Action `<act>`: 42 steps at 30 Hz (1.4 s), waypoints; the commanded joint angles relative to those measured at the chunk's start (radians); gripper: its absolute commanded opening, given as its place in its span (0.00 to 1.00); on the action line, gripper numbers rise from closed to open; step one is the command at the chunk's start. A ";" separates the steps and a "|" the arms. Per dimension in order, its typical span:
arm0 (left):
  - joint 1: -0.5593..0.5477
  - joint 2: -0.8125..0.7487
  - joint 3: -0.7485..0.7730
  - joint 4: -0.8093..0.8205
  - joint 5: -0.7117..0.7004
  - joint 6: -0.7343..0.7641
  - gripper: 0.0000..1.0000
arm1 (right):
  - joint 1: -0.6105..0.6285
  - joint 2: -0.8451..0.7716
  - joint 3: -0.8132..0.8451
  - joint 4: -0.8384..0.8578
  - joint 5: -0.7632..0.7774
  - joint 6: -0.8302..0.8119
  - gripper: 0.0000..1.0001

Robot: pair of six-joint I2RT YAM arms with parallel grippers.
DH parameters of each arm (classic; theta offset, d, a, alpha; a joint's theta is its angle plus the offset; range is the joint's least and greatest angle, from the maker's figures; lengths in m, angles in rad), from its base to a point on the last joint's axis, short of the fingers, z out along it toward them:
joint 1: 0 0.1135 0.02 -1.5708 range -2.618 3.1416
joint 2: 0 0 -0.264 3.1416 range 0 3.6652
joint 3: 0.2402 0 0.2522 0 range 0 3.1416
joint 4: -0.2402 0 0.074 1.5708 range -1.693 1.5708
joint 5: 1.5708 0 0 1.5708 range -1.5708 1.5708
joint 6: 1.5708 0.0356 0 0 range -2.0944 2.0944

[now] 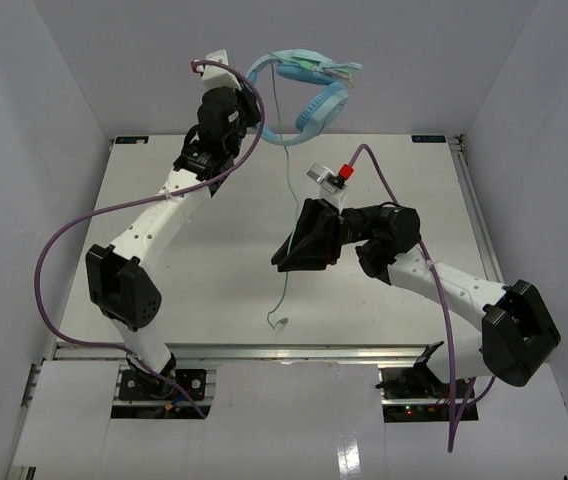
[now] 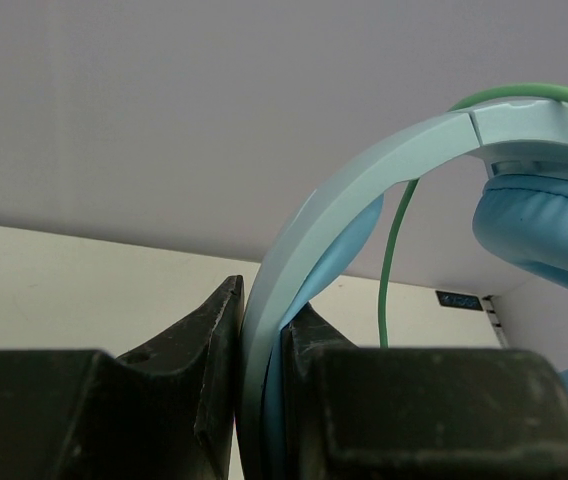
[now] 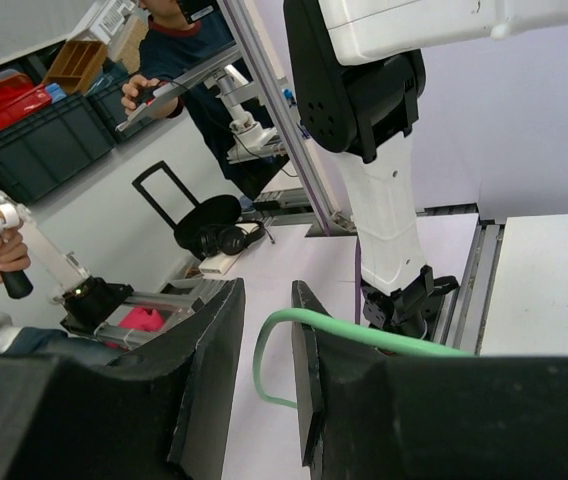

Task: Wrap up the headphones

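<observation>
The left gripper (image 2: 264, 300) is clamped tight on the headband of the headphones (image 1: 322, 105), holding them aloft at the upper middle of the overhead view, above the far edge of the table (image 1: 224, 290). The right gripper (image 3: 264, 300), mid-frame, has its jaws a little apart, with the cable (image 3: 260, 360) looped in the gap and not visibly pinched. Wrapping looks begun: the cable hangs loose down to its plug (image 1: 276, 322) lower in the frame, with some of it already wound on.
</observation>
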 commanded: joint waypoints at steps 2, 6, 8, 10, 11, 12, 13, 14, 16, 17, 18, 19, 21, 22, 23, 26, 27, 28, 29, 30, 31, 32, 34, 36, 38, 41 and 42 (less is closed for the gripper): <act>0.011 -0.057 -0.063 0.066 -0.030 0.035 0.00 | -0.034 -0.054 0.022 0.578 0.018 0.044 0.31; 0.027 -0.066 -0.097 0.065 -0.028 0.064 0.00 | -0.063 -0.066 0.029 0.578 0.022 0.054 0.30; 0.032 -0.068 -0.112 0.064 -0.026 0.070 0.00 | -0.073 -0.070 0.027 0.578 0.024 0.057 0.30; 0.043 -0.084 -0.145 0.073 -0.019 0.078 0.00 | -0.088 -0.076 0.021 0.578 0.034 0.058 0.29; 0.049 -0.089 -0.165 0.074 -0.015 0.086 0.00 | -0.098 -0.077 0.020 0.578 0.040 0.059 0.29; 0.050 -0.091 -0.175 0.075 -0.013 0.095 0.00 | -0.103 -0.077 0.020 0.578 0.041 0.059 0.29; 0.051 -0.093 -0.183 0.076 -0.010 0.103 0.00 | -0.110 -0.078 0.020 0.578 0.043 0.060 0.28; 0.051 -0.096 -0.191 0.074 -0.007 0.110 0.00 | -0.119 -0.078 0.020 0.578 0.047 0.060 0.28; 0.051 -0.099 -0.210 0.072 -0.006 0.122 0.00 | -0.131 -0.080 0.020 0.578 0.053 0.062 0.27; 0.051 -0.101 -0.225 0.075 -0.006 0.126 0.00 | -0.137 -0.081 0.019 0.578 0.055 0.063 0.27; 0.051 -0.109 -0.250 0.080 -0.006 0.130 0.00 | -0.152 -0.081 0.016 0.578 0.059 0.062 0.27; 0.051 -0.117 -0.273 0.084 -0.006 0.133 0.00 | -0.167 -0.082 0.013 0.578 0.064 0.062 0.27; 0.051 -0.130 -0.297 0.090 -0.003 0.135 0.00 | -0.189 -0.080 0.008 0.578 0.075 0.062 0.27; 0.051 -0.135 -0.311 0.096 -0.001 0.135 0.00 | -0.194 -0.077 0.009 0.578 0.076 0.062 0.27; 0.051 -0.141 -0.333 0.101 0.001 0.133 0.00 | -0.203 -0.072 0.014 0.578 0.076 0.059 0.26; 0.052 -0.161 -0.368 0.104 0.008 0.132 0.00 | -0.221 -0.053 0.043 0.578 0.080 0.057 0.26; 0.051 -0.171 -0.378 0.104 0.013 0.133 0.00 | -0.228 -0.042 0.055 0.578 0.082 0.057 0.26; 0.051 -0.177 -0.385 0.105 0.019 0.135 0.00 | -0.236 -0.034 0.062 0.578 0.088 0.059 0.26; 0.051 -0.186 -0.393 0.105 0.026 0.141 0.00 | -0.259 -0.022 0.077 0.576 0.092 0.060 0.25; 0.051 -0.195 -0.401 0.105 0.032 0.146 0.00 | -0.271 -0.012 0.089 0.572 0.094 0.059 0.25; 0.051 -0.201 -0.407 0.103 0.038 0.157 0.00 | -0.284 -0.002 0.101 0.566 0.092 0.056 0.25; 0.051 -0.208 -0.413 0.097 0.048 0.171 0.00 | -0.311 0.014 0.117 0.560 0.088 0.054 0.24; 0.051 -0.221 -0.423 0.080 0.064 0.200 0.00 | -0.339 0.053 0.144 0.552 0.076 0.061 0.24; 0.051 -0.237 -0.436 0.071 0.087 0.235 0.00 | -0.364 0.082 0.177 0.550 0.052 0.074 0.23; 0.051 -0.251 -0.448 0.060 0.112 0.272 0.00 | -0.381 0.104 0.203 0.549 0.022 0.084 0.23; 0.049 -0.279 -0.472 0.051 0.150 0.335 0.00 | -0.391 0.124 0.237 0.532 -0.055 0.080 0.23; 0.048 -0.288 -0.482 0.050 0.155 0.359 0.00 | -0.392 0.130 0.246 0.521 -0.079 0.075 0.23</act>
